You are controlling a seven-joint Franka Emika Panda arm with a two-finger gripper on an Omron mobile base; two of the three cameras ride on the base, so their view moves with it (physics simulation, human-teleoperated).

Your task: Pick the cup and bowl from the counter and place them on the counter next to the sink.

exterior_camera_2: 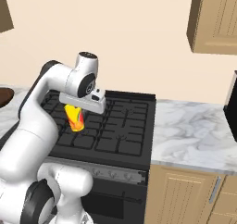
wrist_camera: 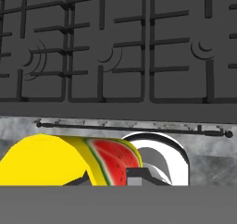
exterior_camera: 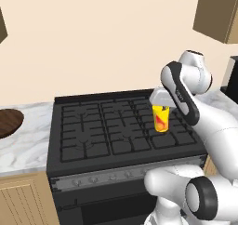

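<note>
My gripper (exterior_camera: 161, 113) is shut on the yellow cup (exterior_camera: 161, 119) with the red-orange pattern and holds it in the air above the right side of the black stove (exterior_camera: 116, 126). From the other side the cup (exterior_camera_2: 75, 118) hangs under the hand, the gripper (exterior_camera_2: 77, 112) closed round it. In the hand view the cup (wrist_camera: 51, 160) lies between my fingertips (wrist_camera: 138, 176). The dark brown bowl (exterior_camera: 8, 122) rests on the marble counter (exterior_camera: 25, 142) left of the stove, its rim (exterior_camera_2: 3, 95) at the left edge. The sink is out of view.
More marble counter (exterior_camera_2: 194, 126) lies right of the stove over wooden cabinets (exterior_camera_2: 185, 195). A dark appliance (exterior_camera_2: 231, 108) stands at its far right. An upper cabinet (exterior_camera_2: 215, 19) hangs above it. The oven handle (wrist_camera: 134, 128) runs below the grates.
</note>
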